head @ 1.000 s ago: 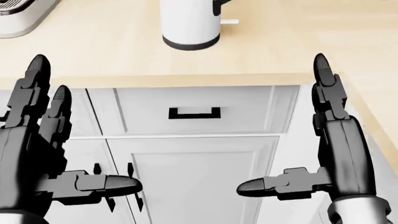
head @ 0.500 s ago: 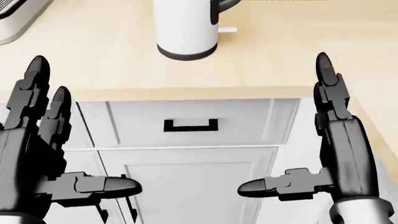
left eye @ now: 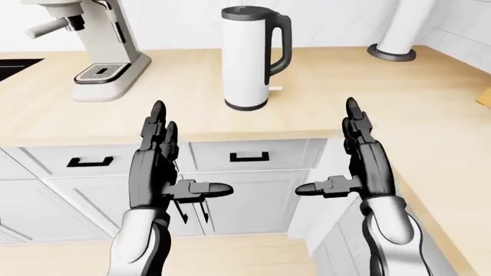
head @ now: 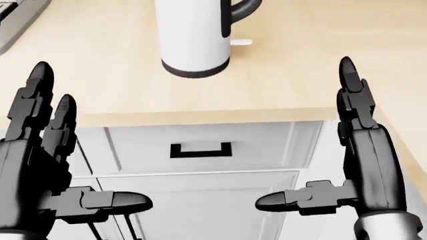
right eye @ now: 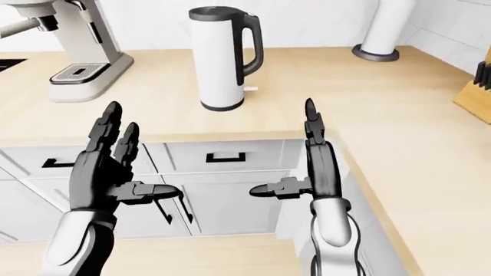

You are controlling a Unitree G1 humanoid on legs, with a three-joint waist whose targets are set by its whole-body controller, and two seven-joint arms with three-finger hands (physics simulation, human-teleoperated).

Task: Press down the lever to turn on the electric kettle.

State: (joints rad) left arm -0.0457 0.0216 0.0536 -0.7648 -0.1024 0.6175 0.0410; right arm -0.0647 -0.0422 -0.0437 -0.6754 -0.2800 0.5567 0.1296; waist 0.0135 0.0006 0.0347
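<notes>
A white electric kettle [left eye: 246, 57] with a black handle [left eye: 281, 43] and black base stands on the wooden counter [left eye: 191, 115]. A small white lever [left eye: 274, 88] sticks out at the foot of the handle, on the kettle's right. My left hand [left eye: 165, 158] and right hand [left eye: 354, 155] are both open and empty, fingers upright and thumbs pointing inward. They hang below the counter edge, level with the white drawers, apart from the kettle. In the head view the kettle [head: 193, 37] sits at the top, with the lever [head: 242, 42] beside it.
A coffee machine [left eye: 96, 46] stands on the counter at the left. A white cylinder on a dark base [left eye: 395, 34] stands at the top right. A knife block [right eye: 477, 86] shows at the right edge. White drawers with black handles [left eye: 249, 156] lie below the counter, which turns a corner on the right.
The whole picture has shifted: the kettle and counter edge sit lower and larger in the head view, so the camera has moved closer. Both hands keep their open pose.
</notes>
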